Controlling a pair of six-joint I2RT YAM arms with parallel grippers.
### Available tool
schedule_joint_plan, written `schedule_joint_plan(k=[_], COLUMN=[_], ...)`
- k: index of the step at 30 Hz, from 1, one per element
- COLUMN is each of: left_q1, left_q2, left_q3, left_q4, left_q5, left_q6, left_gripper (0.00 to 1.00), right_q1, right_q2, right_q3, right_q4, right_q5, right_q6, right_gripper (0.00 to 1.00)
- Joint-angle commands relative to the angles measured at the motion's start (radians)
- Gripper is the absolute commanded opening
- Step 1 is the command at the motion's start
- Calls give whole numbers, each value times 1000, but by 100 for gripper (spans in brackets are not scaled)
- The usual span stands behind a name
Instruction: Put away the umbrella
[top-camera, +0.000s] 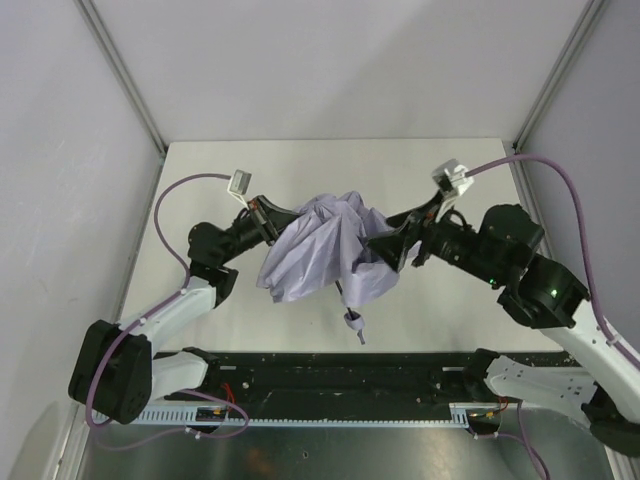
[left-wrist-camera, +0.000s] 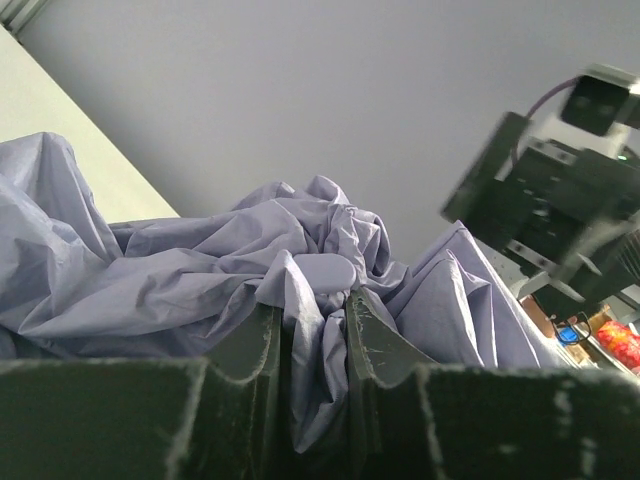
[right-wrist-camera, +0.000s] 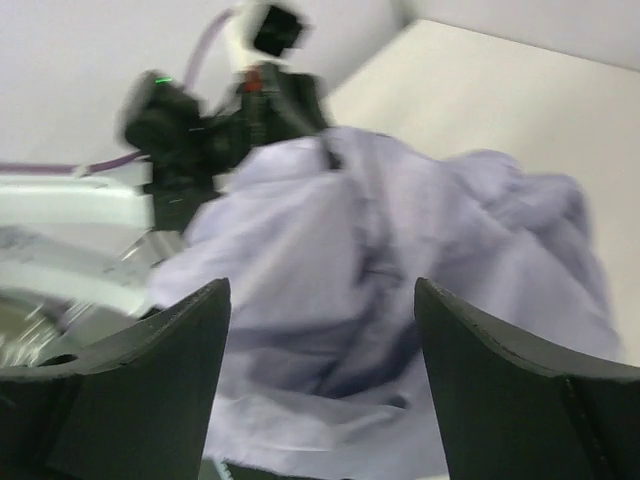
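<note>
The umbrella (top-camera: 318, 248) is held crumpled above the middle of the table, its pale lavender canopy bunched up. Its thin black shaft and small handle (top-camera: 353, 322) point toward the near edge. My left gripper (top-camera: 268, 222) is at the canopy's left side, shut on a fold of fabric. In the left wrist view the cloth (left-wrist-camera: 200, 270) is pinched between the fingers of the left gripper (left-wrist-camera: 312, 305). My right gripper (top-camera: 388, 240) is at the canopy's right side. In the right wrist view the right gripper (right-wrist-camera: 320, 290) stands open, with the fabric (right-wrist-camera: 420, 220) just beyond the fingertips and nothing gripped.
The white table (top-camera: 300, 165) is enclosed by grey walls on three sides. A black rail (top-camera: 330, 375) carrying the arm bases runs along the near edge. Lavender cables (top-camera: 165, 215) loop off both wrists. The other arm shows in each wrist view.
</note>
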Motion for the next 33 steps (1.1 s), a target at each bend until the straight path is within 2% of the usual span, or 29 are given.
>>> schedule_joint_plan(k=[1, 6, 9, 15, 18, 20, 22, 27, 30, 33], left_q1=[7, 7, 7, 7, 5, 6, 6, 7, 8, 8], left_q2=[-34, -53, -63, -88, -128, -152, -185, -232, -235, -236], left_q3=[55, 58, 55, 50, 63, 84, 91, 108, 123, 137], left_q4=[70, 70, 70, 39, -74, -183, -270, -374, -409, -421], left_q5=[17, 25, 21, -19, -72, -114, -182, -281, -300, -291], left_q6=[-30, -44, -48, -58, 14, 126, 232, 377, 405, 404], left_gripper=[0, 0, 0, 0, 0, 0, 0, 0, 0, 0], right_q1=[-217, -509, -617, -641, -622, -579, -503, -227, -20, 183], right_q2=[-41, -81, -91, -110, -167, -200, -223, -201, -110, -25], right_q3=[-84, -184, -222, -232, -212, -210, -214, -213, -200, -172], right_q4=[-64, -82, -118, -227, -186, -76, 58, 343, 461, 430], right_q5=[-22, -194, -246, -149, -251, -372, -413, -330, -310, -132], right_q6=[61, 108, 76, -33, -8, 73, 147, 188, 186, 77], right_gripper=[79, 82, 83, 84, 85, 85, 84, 82, 72, 64])
